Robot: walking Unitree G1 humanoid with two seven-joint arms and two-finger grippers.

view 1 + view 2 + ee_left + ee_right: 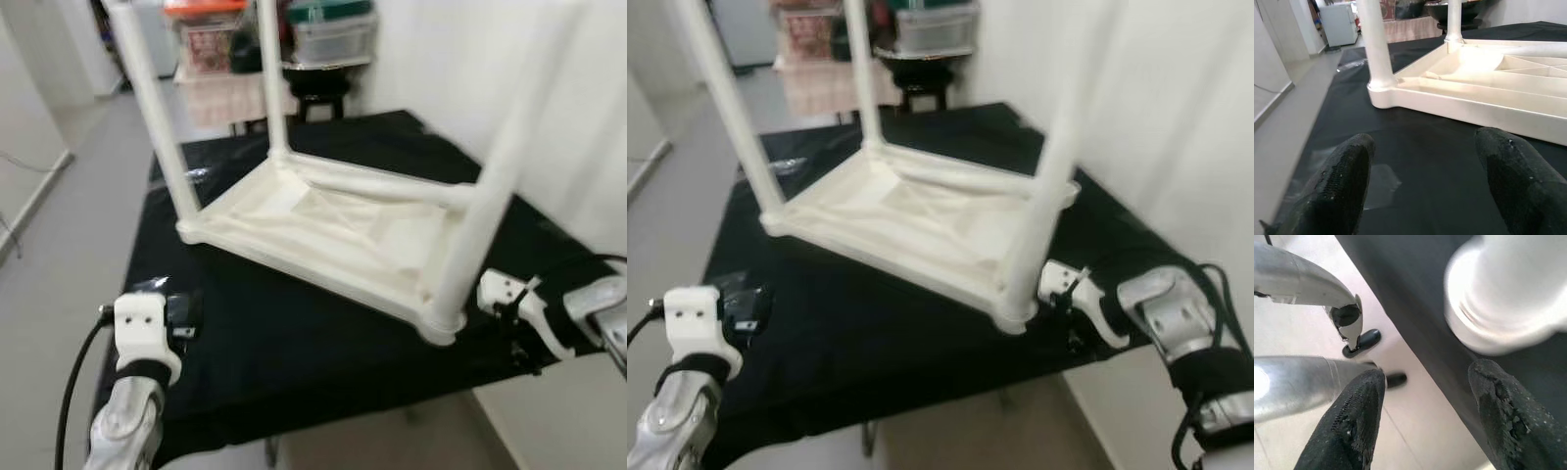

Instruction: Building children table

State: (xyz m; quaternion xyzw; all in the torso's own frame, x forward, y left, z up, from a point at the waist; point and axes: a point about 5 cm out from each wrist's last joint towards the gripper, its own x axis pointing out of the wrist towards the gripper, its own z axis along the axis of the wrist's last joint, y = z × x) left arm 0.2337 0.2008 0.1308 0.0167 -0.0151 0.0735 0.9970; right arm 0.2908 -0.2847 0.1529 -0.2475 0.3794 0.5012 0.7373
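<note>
Cloth of matte black [294, 343] is spread over a work table, and on it the children's table [333, 230] is laid upside down, its white moulded-plastic top flat on the cloth with ribbed underside upward. Its long axis runs from far left to near right. Three round, smooth legs are seen standing upright in corner sockets: the far-left leg [152, 108], the far leg [271, 78] and the near-right leg [495, 186]. A further white tube [392, 183] is seen lying along the far side of the tray; whether it is the fourth leg cannot be told.

The coming move is judged to turn on the near-right leg. The right gripper [1073, 311] is held just beside its socketed base, on the right, so this arm is the nearer; in the right wrist view its fingers [1347, 426] are spread apart, holding nothing, with the leg's base ahead. The left gripper [176, 318] hovers over the near-left edge of the cloth, well apart from the tray, its padded, textured fingers [1342, 181] likewise spread and empty.
</note>
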